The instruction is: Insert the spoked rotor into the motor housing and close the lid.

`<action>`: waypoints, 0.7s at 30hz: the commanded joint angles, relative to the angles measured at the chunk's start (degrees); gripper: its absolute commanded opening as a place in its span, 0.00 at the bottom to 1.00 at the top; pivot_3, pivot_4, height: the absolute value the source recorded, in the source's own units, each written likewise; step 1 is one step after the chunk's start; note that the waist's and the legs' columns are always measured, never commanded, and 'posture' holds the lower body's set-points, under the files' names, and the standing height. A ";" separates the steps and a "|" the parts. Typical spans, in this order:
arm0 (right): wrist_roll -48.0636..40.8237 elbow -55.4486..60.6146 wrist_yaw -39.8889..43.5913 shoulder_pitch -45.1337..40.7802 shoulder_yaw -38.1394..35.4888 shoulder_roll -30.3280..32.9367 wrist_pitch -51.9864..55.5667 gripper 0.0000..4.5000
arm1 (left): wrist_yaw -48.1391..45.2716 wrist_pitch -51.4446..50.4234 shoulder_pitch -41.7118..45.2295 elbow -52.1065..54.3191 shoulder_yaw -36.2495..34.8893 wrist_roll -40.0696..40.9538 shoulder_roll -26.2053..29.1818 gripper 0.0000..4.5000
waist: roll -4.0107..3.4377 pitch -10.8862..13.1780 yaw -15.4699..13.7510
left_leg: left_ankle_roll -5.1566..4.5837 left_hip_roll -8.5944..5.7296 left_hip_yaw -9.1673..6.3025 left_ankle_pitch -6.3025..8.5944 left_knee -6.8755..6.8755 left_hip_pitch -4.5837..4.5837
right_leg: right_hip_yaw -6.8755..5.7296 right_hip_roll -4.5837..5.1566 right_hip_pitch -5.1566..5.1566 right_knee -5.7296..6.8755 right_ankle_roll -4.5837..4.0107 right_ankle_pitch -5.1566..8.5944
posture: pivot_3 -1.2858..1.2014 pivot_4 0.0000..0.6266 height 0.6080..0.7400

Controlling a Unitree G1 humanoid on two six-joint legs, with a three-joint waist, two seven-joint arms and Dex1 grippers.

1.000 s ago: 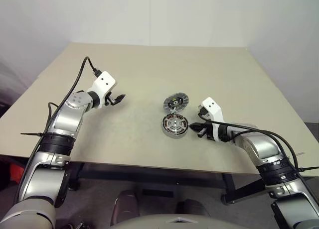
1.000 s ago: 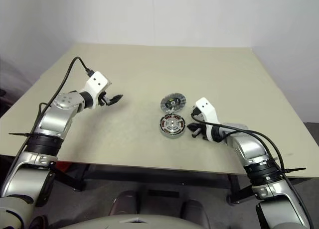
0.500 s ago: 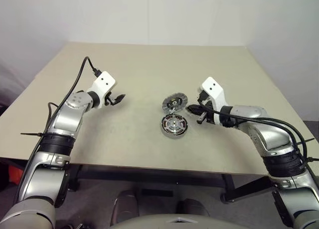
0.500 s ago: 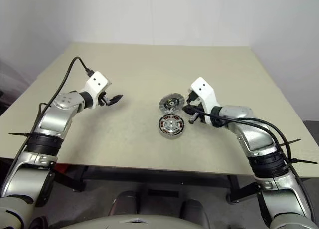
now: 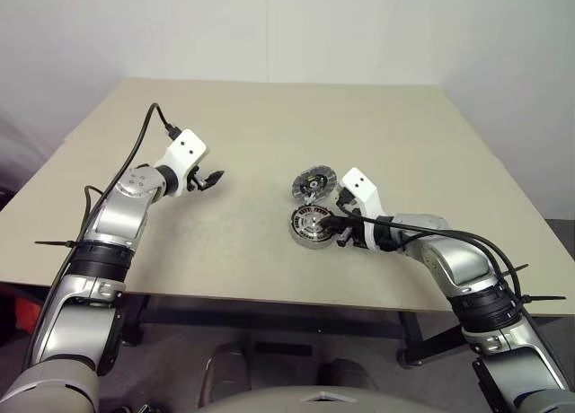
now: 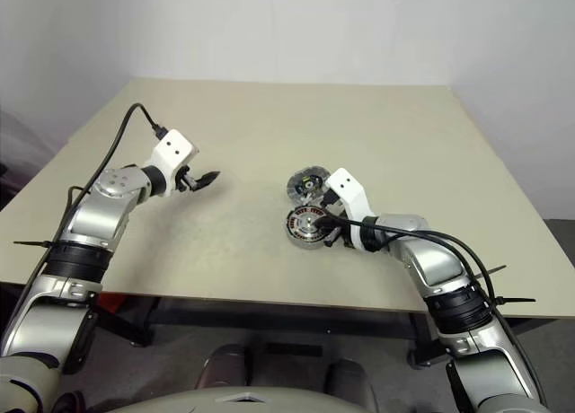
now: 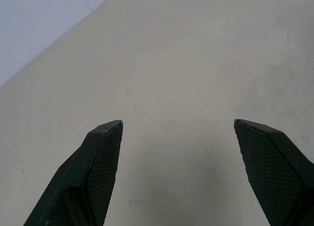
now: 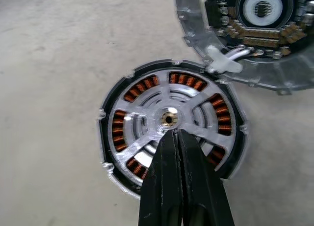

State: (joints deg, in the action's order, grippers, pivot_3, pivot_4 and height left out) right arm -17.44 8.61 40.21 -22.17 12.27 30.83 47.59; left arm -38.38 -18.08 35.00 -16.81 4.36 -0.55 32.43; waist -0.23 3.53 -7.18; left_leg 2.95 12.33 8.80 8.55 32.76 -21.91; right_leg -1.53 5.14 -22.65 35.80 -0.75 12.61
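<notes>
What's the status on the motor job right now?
Left gripper jaws open, empty, off to the side. Right gripper jaws shut, tips over the hub of the motor housing, spoked rotor seated inside. Lid lies open alongside. Nothing blocking.

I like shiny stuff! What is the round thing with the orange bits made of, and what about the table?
The motor housing looks like metal: its spoked silver face gleams, and the orange bits look like copper wire, wound in coils behind the spokes. Its black outer rim could be metal or plastic. The table looks like a dull beige board, faintly speckled, with no shine; its material is unclear.
</notes>
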 commanded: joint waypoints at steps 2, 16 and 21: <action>0.39 1.29 1.23 -1.12 -1.64 1.23 -2.69 0.01 | 0.89 0.31 0.45 2.33 -1.77 0.18 0.94 0.85 | 0.00 0.00 -0.02 | 0.00 0.00 0.00 0.00 0.00 -0.01 | 0.00 0.00 -0.01 0.00 0.00 0.00 | 0.52 0.00 1.00; 2.28 -2.84 36.13 -17.14 3.04 15.61 -27.96 0.13 | 1.30 2.50 3.05 -1.43 -0.63 -0.18 -1.16 0.85 | 0.01 0.00 -0.12 | -0.07 0.06 -0.01 0.04 0.08 0.00 | -0.04 -0.01 0.07 -0.01 -0.01 0.00 | 0.52 0.00 1.00; 14.58 -16.14 47.45 -25.28 13.24 15.92 -49.71 0.43 | 1.39 3.50 3.78 -2.76 -0.37 -0.43 -2.08 0.85 | 0.02 0.00 0.03 | -0.14 0.07 0.00 0.08 0.29 -0.11 | -0.06 0.01 0.01 0.08 -0.08 -0.04 | 0.52 0.00 1.00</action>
State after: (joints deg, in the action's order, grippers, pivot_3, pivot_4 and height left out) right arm -5.74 -5.12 84.04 -44.40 24.17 46.78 4.78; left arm -37.39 -15.93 37.07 -20.06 4.32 -0.93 30.39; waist -0.21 3.53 -7.14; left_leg 2.78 12.41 8.80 8.64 33.09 -22.07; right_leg -1.59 5.15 -22.67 35.89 -0.84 12.56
